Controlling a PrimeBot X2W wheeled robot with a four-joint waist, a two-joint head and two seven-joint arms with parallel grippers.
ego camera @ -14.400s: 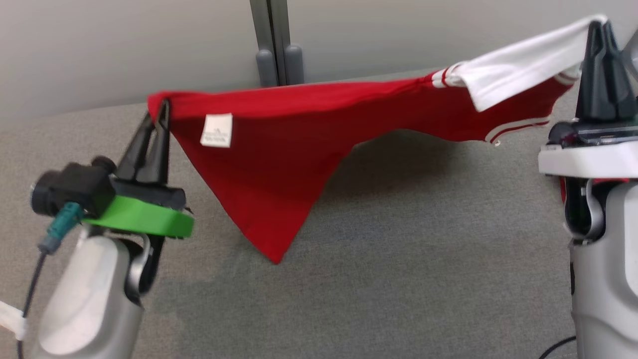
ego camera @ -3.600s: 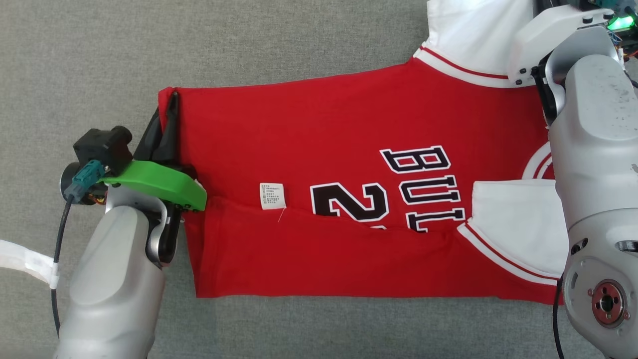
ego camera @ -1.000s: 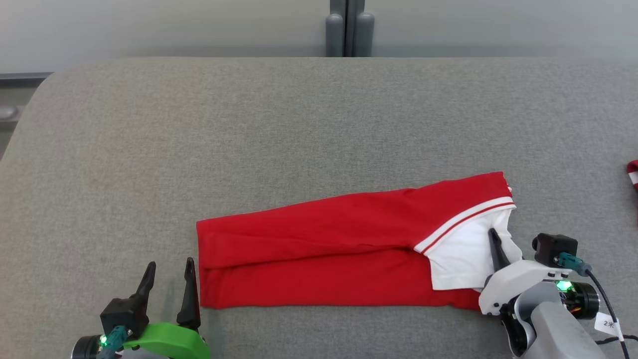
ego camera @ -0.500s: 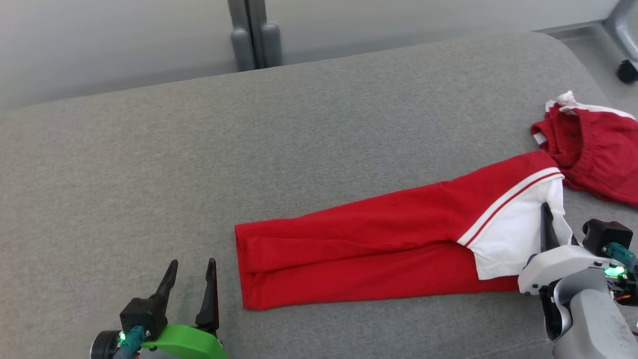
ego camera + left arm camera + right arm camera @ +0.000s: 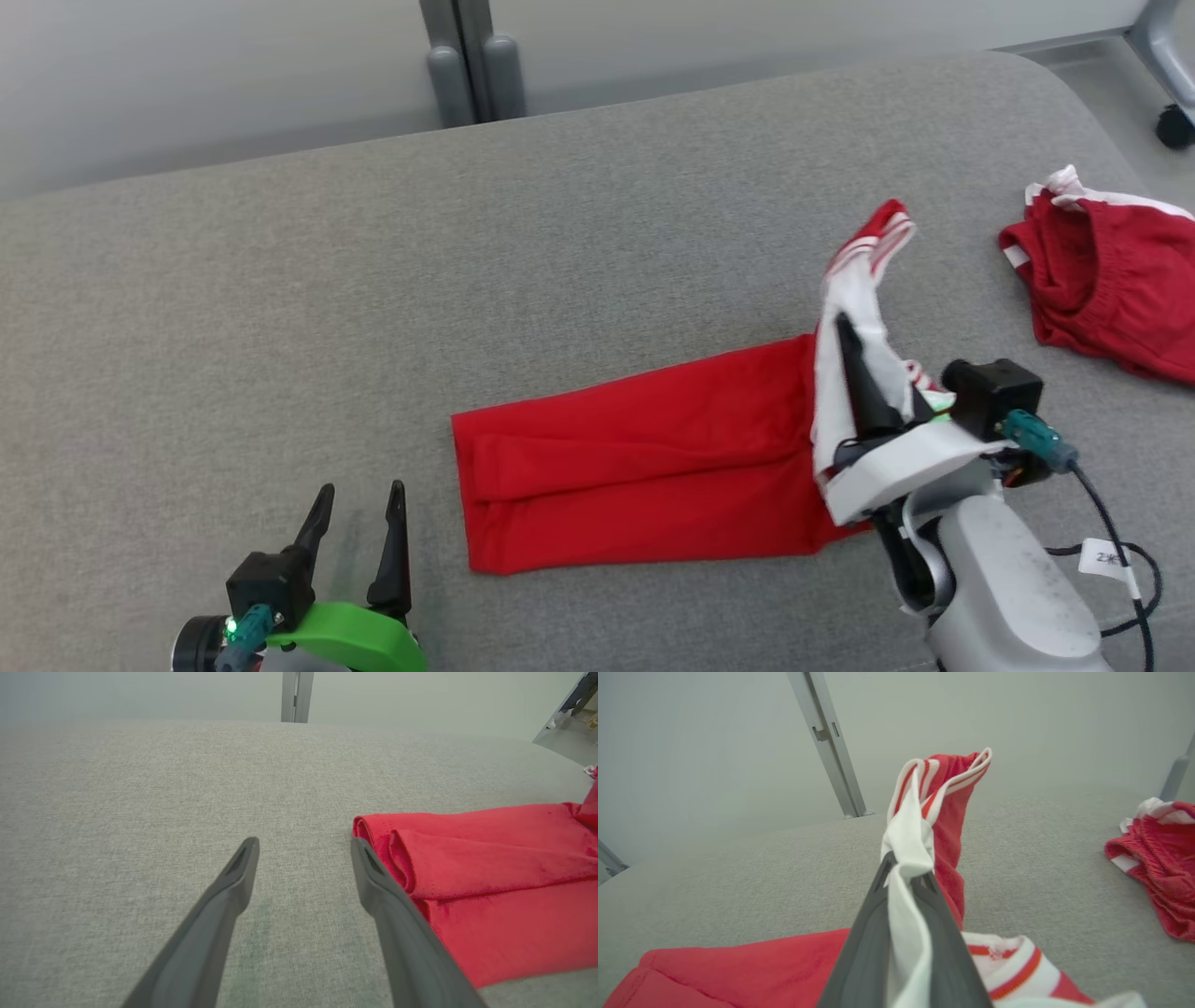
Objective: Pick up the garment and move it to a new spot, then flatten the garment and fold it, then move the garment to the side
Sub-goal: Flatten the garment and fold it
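Observation:
The garment [image 5: 644, 467] is a red jersey with white striped trim, folded into a long band on the grey table [image 5: 467, 261]. My right gripper [image 5: 845, 327] is shut on its white end, which stands lifted off the table and bent back toward the left; the right wrist view shows the white cloth [image 5: 908, 844] pinched between the two fingers. At the lower left my left gripper [image 5: 359, 499] is open and holds nothing, a little to the left of the band's left end [image 5: 387, 844].
A second red garment with white trim [image 5: 1111, 280] lies crumpled at the table's right edge. A grey post [image 5: 467, 65] stands behind the table. A chair caster [image 5: 1174, 126] is at the far right on the floor.
My right gripper has raised the white end of the garment and carried it leftward over the red band. The left gripper has opened and moved lower. The head camera turned right earlier.

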